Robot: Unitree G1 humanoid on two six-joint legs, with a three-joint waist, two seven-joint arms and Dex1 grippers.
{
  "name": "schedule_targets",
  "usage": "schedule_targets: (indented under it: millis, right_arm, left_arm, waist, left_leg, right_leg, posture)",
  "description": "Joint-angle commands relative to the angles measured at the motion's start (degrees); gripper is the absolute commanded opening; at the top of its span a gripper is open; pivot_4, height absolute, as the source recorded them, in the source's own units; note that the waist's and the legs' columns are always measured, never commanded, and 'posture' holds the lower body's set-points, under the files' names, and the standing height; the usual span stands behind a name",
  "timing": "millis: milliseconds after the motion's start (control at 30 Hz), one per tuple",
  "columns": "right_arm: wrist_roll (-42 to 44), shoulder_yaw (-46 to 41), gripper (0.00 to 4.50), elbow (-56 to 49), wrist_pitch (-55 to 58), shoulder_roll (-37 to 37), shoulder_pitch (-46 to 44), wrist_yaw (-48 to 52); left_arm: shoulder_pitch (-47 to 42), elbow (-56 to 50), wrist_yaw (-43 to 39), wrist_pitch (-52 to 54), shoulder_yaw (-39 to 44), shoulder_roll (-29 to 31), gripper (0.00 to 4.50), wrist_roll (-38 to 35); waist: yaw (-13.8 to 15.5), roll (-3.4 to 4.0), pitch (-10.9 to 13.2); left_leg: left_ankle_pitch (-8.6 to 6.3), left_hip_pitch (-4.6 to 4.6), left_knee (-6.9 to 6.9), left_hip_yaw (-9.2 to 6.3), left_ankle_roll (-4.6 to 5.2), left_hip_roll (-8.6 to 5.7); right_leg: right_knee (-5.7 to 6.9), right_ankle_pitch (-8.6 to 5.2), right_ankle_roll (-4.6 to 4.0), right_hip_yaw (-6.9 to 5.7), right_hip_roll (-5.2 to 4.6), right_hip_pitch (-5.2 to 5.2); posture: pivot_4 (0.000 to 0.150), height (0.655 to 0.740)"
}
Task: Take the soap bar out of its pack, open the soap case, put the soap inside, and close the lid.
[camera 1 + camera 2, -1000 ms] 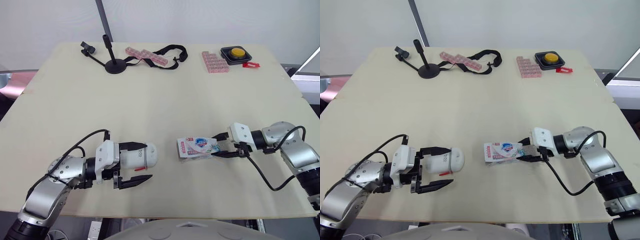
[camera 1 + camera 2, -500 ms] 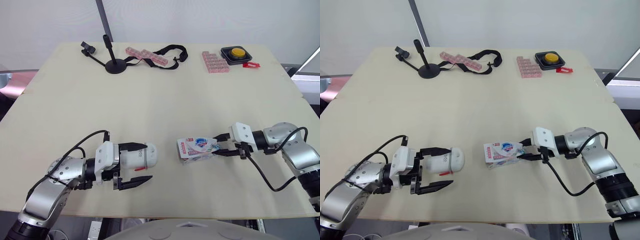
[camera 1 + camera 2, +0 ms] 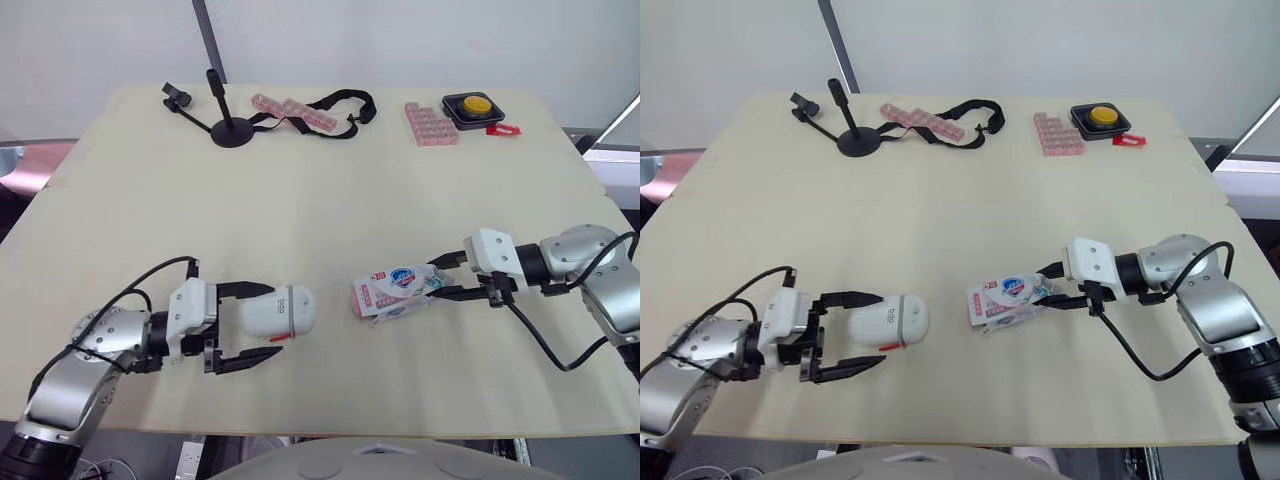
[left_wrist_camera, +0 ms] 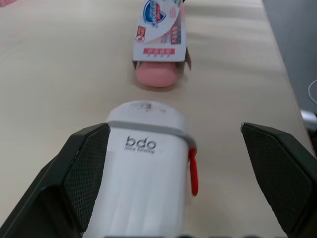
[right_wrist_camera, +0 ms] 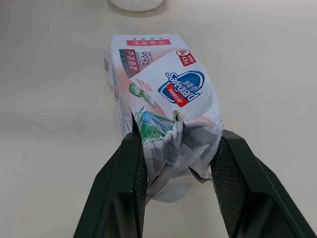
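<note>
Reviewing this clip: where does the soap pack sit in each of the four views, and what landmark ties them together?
Left eye view: soap pack low, just right of the middle.
Right eye view: pack low, near the middle.
Left wrist view: pack beyond the soap case, open end facing the camera.
Right wrist view: pack's crumpled end clamped by the right gripper.
Shared landmark: the white soap case.

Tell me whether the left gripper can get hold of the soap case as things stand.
Probably yes: the left gripper is open with its fingers either side of the soap case, and nothing lies between them.
</note>
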Motion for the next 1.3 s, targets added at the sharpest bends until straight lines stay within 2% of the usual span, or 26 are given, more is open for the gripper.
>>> schedule_targets:
  millis: [33, 533, 767, 967, 1100, 1300]
  right_arm:
    - [0.96, -3.00, 1.83, 0.19, -1.30, -1.77, 0.30, 0.60]
    - [1.38, -6.51, 1.83, 7.00, -6.62, -3.69, 2.62, 2.74]
    - [4.07, -13.48, 1.83, 16.69, -11.44, -6.65, 6.01, 7.11]
    - [6.84, -19.01, 1.83, 25.36, -13.61, -6.40, 6.93, 8.50]
    - [7.36, -22.28, 1.83, 30.60, -13.30, -5.73, 6.22, 5.70]
    - [6.69, -27.15, 1.83, 35.41, -9.67, -2.08, 3.91, -8.89]
  left_arm:
    - [0.93, 2.46, -2.94, -3.64, 4.05, 1.36, 4.50, -1.29]
    - [0.95, 2.92, -4.28, -4.26, 6.33, 0.88, 4.50, -3.50]
    - [0.17, 1.25, -1.89, -2.51, 6.27, -0.45, 4.50, -5.49]
    - [0.59, 0.66, -2.22, -1.98, 5.08, -0.56, 4.50, -5.46]
    - [0.61, 0.44, -1.31, -1.34, 4.63, -0.75, 4.50, -4.93]
    - [0.11, -0.46, 0.28, 0.01, 3.95, -1.47, 4.50, -4.92]
  waist:
    - [0.02, 0.00, 0.00]
    - [0.16, 0.00, 0.00]
    - [0.42, -0.01, 0.00]
    - [0.07, -0.01, 0.00]
    - [0.12, -0.01, 0.00]
    - [0.08, 0.00, -0.01]
  left_leg:
    - [0.00, 0.00, 0.00, 0.00, 0.00, 0.00]
    - [0.00, -0.12, 0.06, 0.00, 0.01, 0.00]
    - [-0.01, -0.15, 0.14, 0.00, 0.02, -0.01]
    - [-0.01, -0.20, 0.16, 0.03, 0.03, 0.00]
    - [0.00, -0.19, 0.20, 0.03, 0.05, 0.00]
    - [0.01, -0.18, 0.25, 0.03, 0.06, 0.00]
  right_leg:
    - [0.00, 0.00, 0.00, 0.00, 0.00, -0.01]
    - [0.08, 0.00, 0.00, -0.03, -0.03, -0.12]
    - [0.05, 0.00, 0.00, -0.03, -0.06, -0.11]
    - [0.01, -0.01, -0.01, -0.01, -0.04, -0.09]
    - [0.02, -0.01, -0.02, -0.02, -0.05, -0.06]
    - [0.07, -0.01, -0.02, -0.01, -0.03, -0.05]
  posture:
    - [0.150, 0.7400]
    - [0.150, 0.7400]
    - [0.150, 0.7400]
    - [0.150, 0.7400]
    - [0.150, 0.7400]
    - [0.150, 0.7400]
